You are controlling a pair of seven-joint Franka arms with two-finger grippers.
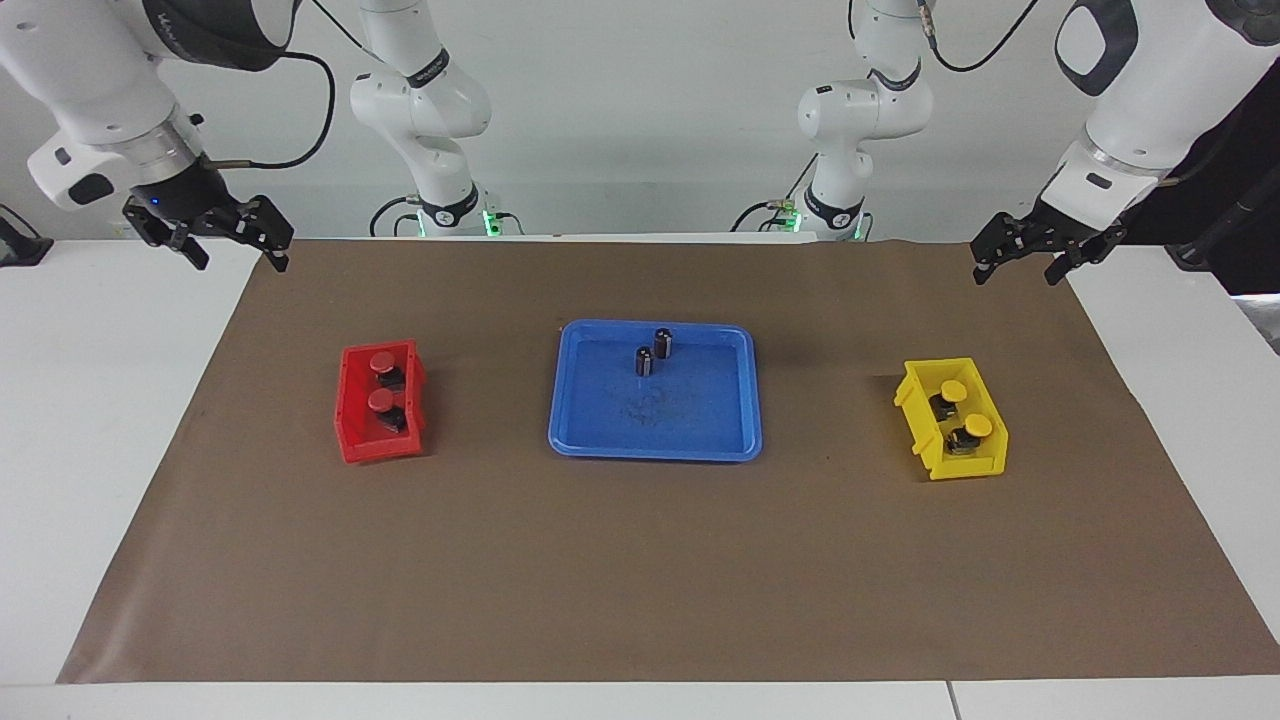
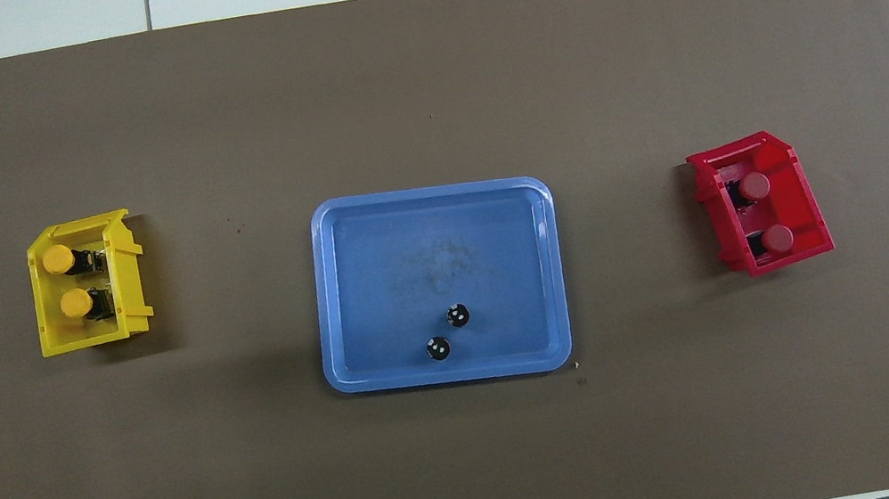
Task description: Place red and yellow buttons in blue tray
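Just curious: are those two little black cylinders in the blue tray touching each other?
Apart. The overhead view shows a strip of blue tray floor between the two black cylinders, which stand at the end nearer the robots.

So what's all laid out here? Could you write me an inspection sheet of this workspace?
Surface: white table covered by a brown mat.
Job's things: two red buttons in the red bin; two yellow buttons in the yellow bin; blue tray mid-mat, holding no coloured buttons.
Clutter: two black cylinders standing in the tray's part nearest the robots.
Grippers: left gripper open, raised over the mat's side edge by the yellow bin, waiting; right gripper open, raised at the opposite side edge, beyond the red bin, waiting.
Cables: black cables along the arms and at the bases.
Surroundings: plain white wall.
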